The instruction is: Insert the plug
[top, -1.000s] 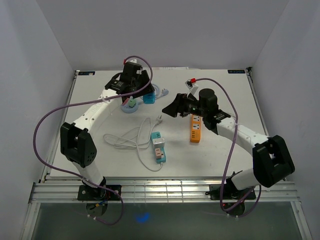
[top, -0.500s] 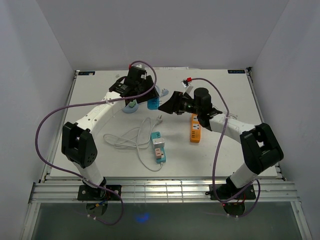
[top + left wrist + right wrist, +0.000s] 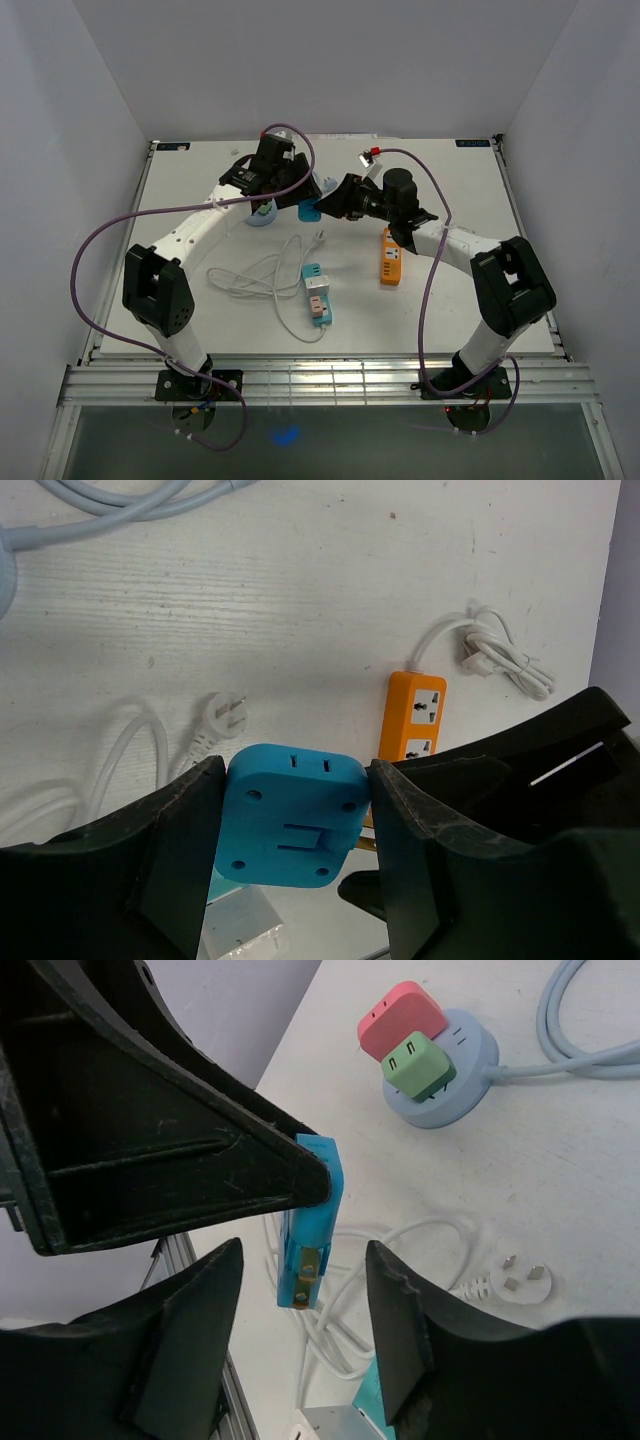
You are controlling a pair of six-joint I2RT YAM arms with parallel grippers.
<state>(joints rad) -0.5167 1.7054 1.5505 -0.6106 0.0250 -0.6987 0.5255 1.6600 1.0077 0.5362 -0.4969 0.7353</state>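
The blue plug adapter [image 3: 290, 815] hangs above the white table [image 3: 470, 190], pinched at its two side faces by the left gripper [image 3: 293, 805], whose dark fingers [image 3: 180, 820] press flat against it, prong slots facing the wrist camera. The right gripper [image 3: 305, 1285] faces it from the opposite side with its fingers [image 3: 190, 1345] spread wide; the adapter's lower end sits in the gap between them, and neither finger appears to touch it. On the table below lie a loose white plug [image 3: 225, 715] on its coiled cord and, just beyond, an orange power strip [image 3: 418, 720]. Farther off, a round socket hub [image 3: 455, 1080] carries a pink adapter [image 3: 402, 1018] and a green adapter [image 3: 418, 1065].
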